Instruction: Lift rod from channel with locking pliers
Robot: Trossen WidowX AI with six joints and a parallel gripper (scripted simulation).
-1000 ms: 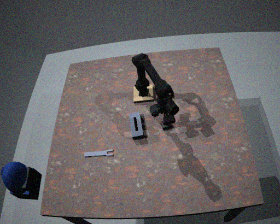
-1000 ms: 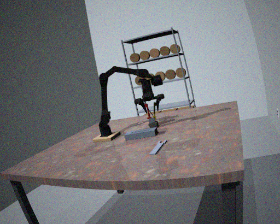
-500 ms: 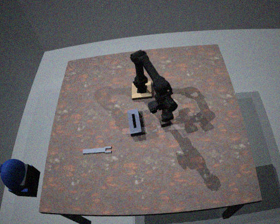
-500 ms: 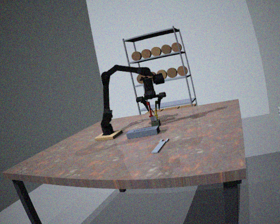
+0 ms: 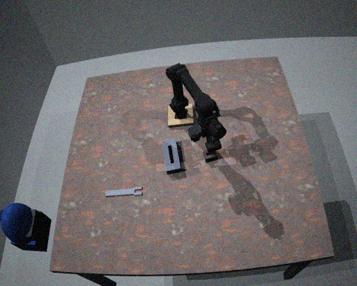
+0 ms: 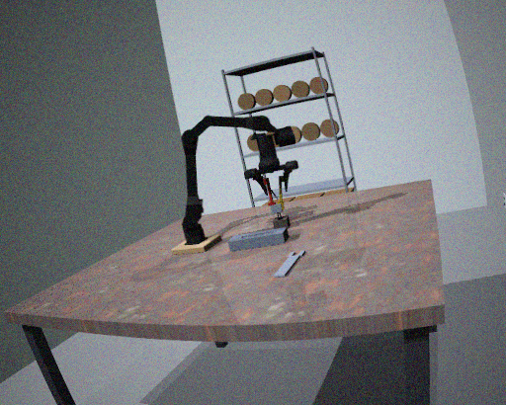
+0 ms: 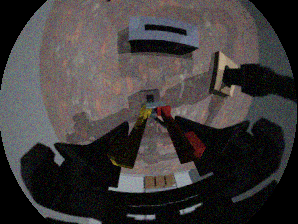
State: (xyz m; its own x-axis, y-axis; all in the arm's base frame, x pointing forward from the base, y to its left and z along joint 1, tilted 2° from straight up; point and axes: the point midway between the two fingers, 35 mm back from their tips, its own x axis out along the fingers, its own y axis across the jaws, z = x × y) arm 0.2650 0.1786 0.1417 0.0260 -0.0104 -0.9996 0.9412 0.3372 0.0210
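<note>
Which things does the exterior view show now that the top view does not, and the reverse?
Only the exterior view shows the storage rack with round brown pieces, and the pliers' red handle and yellow handle.
Only the top view shows the blue rounded object beside the table.
Both show the arm, the grey channel block and the forked flat tool.

Rod inside channel block (image 5: 177,169) (image 6: 258,240) (image 7: 161,31), center of top view, too dark to make out. Pliers' jaw tips at center of wrist view too small, blurred to tell. Arm (image 7: 265,80) cut off at wrist view's right edge.
</note>
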